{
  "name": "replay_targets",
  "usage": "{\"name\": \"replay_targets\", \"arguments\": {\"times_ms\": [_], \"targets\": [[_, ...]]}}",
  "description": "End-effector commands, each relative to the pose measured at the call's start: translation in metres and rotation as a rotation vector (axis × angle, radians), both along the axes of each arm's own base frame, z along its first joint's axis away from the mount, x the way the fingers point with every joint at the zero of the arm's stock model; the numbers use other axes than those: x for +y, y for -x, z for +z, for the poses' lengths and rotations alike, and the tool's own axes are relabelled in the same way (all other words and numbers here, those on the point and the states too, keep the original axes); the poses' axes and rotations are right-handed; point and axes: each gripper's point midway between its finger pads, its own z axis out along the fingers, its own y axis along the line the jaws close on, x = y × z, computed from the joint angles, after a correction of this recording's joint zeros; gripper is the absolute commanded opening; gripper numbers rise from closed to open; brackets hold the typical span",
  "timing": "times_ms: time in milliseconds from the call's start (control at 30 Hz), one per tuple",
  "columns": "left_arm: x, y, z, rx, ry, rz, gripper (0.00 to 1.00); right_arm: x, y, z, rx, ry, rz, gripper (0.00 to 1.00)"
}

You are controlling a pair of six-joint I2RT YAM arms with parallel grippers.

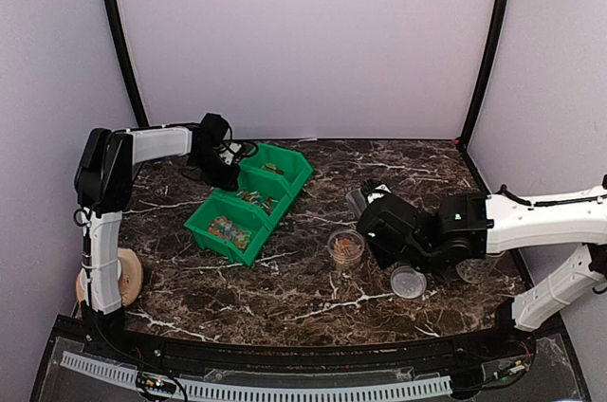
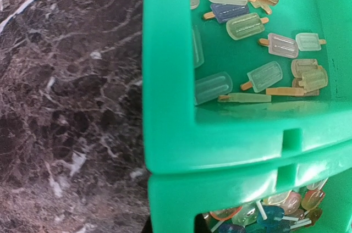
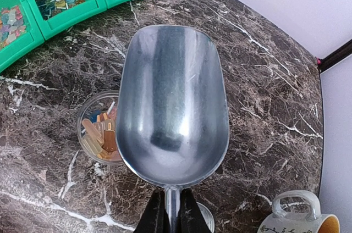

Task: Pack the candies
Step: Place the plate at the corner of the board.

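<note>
A: Candies (image 2: 264,76) — tiny translucent ice-lolly shapes on sticks, mixed colours. Loose in the green bins (image 2: 220,139), and some in the clear tub (image 3: 80,117).

B: Right wrist view only: right gripper (image 3: 172,216) pinches the scoop (image 3: 173,106) by its handle, the bowl overlapping the tub's rim. Overhead view: left gripper (image 1: 220,157), jaws closed, at the middle of the bins' left side.

A: Bare marble table (image 3: 264,79) right of the scoop — mug (image 3: 294,216) at the lower right, apart from it.

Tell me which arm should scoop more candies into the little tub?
Right. The right gripper grips the empty scoop by the tub; the left gripper sits at the green bins with no scoop.
</note>
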Motion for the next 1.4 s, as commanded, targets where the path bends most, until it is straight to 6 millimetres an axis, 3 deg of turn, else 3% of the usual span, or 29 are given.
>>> {"name": "replay_targets", "arguments": {"times_ms": [0,233,500,667,967,1167,1300,1367], "targets": [[0.02,-0.046,0.012,-0.094,0.041,0.066,0.0,-0.009,-0.01,0.007,-0.043,-0.046,-0.075,0.0],[0.068,-0.078,0.0,-0.093,0.045,0.171,0.0,-0.012,-0.02,0.009,-0.057,-0.048,-0.109,0.0],[0.109,-0.088,0.0,-0.096,0.01,0.264,0.03,-0.016,-0.032,0.006,-0.064,-0.05,-0.151,0.0],[0.128,-0.089,0.004,-0.095,-0.029,0.313,0.09,-0.018,-0.05,0.007,-0.087,-0.06,-0.176,0.0],[0.156,-0.089,0.016,-0.12,-0.078,0.392,0.3,-0.03,-0.095,0.004,-0.098,-0.074,-0.218,0.0],[0.165,-0.087,0.035,-0.158,-0.095,0.434,0.32,-0.043,-0.13,-0.005,-0.073,-0.101,-0.241,0.0],[0.175,-0.082,0.046,-0.188,-0.135,0.465,0.47,-0.049,-0.151,-0.01,-0.054,-0.099,-0.251,0.0],[0.177,-0.079,0.052,-0.203,-0.134,0.481,0.62,-0.049,-0.161,-0.011,-0.05,-0.103,-0.25,0.0]]}}
